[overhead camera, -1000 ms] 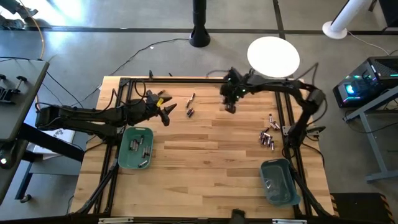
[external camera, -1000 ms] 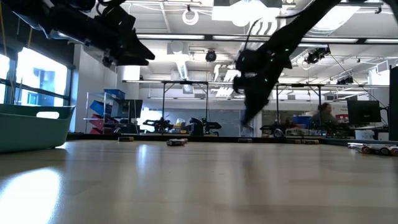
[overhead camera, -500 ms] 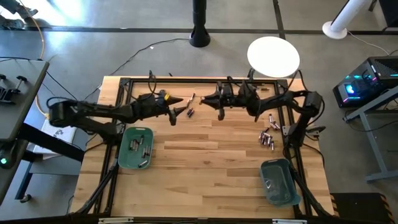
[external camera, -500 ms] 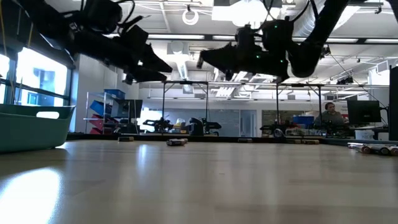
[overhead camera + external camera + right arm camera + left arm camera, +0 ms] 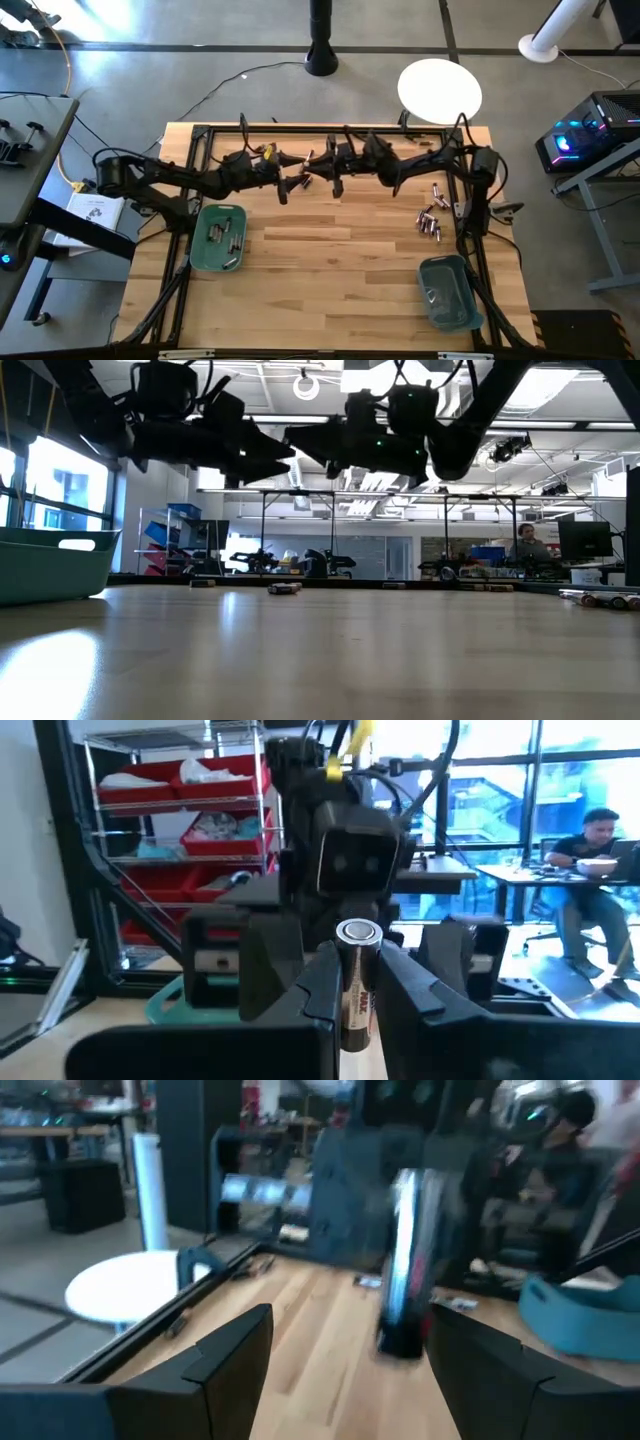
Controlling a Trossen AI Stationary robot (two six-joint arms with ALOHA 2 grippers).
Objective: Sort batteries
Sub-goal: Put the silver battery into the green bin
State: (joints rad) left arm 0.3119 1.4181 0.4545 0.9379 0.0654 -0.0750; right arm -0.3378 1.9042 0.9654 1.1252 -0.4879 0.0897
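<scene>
My right gripper (image 5: 352,1010) (image 5: 318,167) is shut on a battery (image 5: 355,975), a small cylinder with a silvery cap, high above the far middle of the table. My left gripper (image 5: 350,1320) (image 5: 292,180) faces it from the table's left. It is open, and the battery (image 5: 405,1270) shows just beyond the gap between its fingertips, untouched. A cluster of batteries (image 5: 430,220) lies on the table's right side. A teal bin (image 5: 220,238) at the left holds several batteries. A second teal bin (image 5: 447,292) stands near the front right. My right gripper pinches the battery's side (image 5: 352,1005) between its two fingers. The fingers lie level, come from the table's right and cross the battery. It stands upright in the hold, with its silvery cap (image 5: 357,932) above the fingers, lifted clear of the table.
More loose batteries (image 5: 285,588) lie on the wood below the two grippers. A black frame (image 5: 200,132) runs along the table's far and side edges. The wood between the two bins is bare. A person sits at a desk in the room beyond the table.
My right gripper has swung toward the table's left and tipped up from pointing down to level, carrying the battery with it. My left gripper has moved toward the table's right and levelled out, so the two grippers now face each other closely.
</scene>
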